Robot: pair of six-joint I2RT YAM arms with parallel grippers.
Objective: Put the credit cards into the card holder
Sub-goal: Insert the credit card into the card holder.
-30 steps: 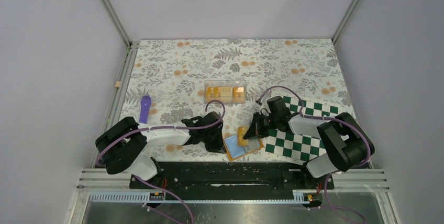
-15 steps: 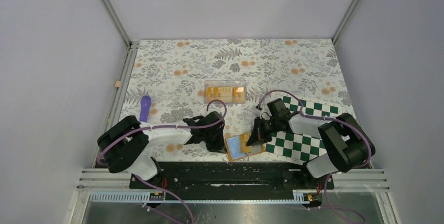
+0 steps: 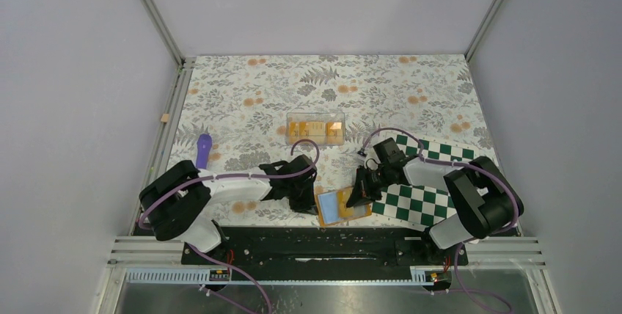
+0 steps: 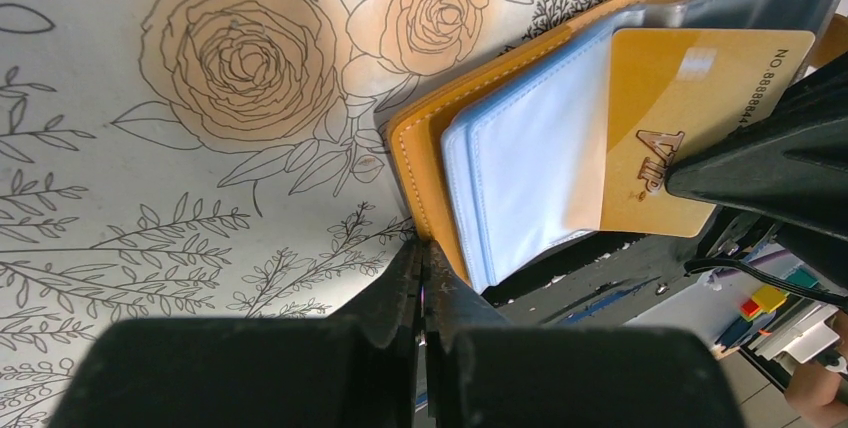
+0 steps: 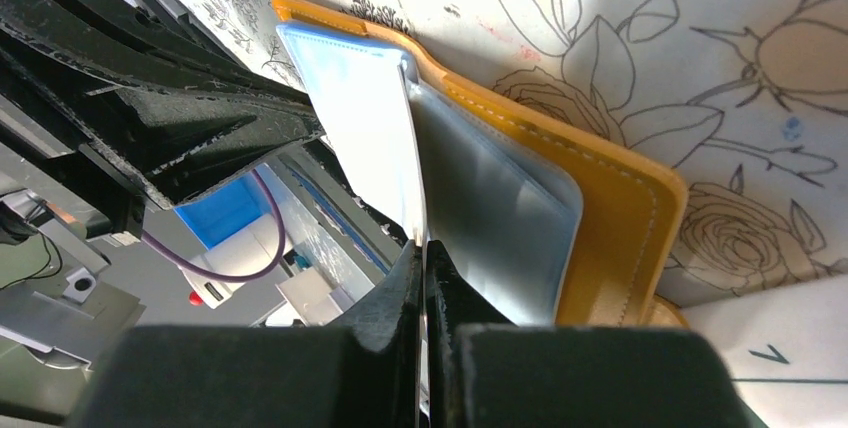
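Observation:
The card holder (image 3: 330, 210) lies open near the table's front edge, its light-blue pockets (image 4: 530, 168) facing up inside the orange cover (image 4: 425, 148). My right gripper (image 3: 357, 195) is shut on a gold credit card (image 4: 690, 118) marked VIP. The card's far end lies tucked in the blue pocket. In the right wrist view the card shows edge-on between the jaws of that gripper (image 5: 422, 245), over the orange cover (image 5: 620, 208). My left gripper (image 4: 422, 248) is shut on the holder's orange left edge. More credit cards (image 3: 316, 130) lie further back.
Those cards sit in a clear plastic box (image 3: 316, 119) at mid-table. A green-and-white chequered board (image 3: 414, 202) lies under my right arm, with another piece (image 3: 440, 151) behind it. A purple object (image 3: 203, 151) lies at the left. The black base rail (image 3: 315, 244) runs just below the holder.
My right gripper has moved toward the table's front edge with the card. The left gripper has stayed at the holder's edge.

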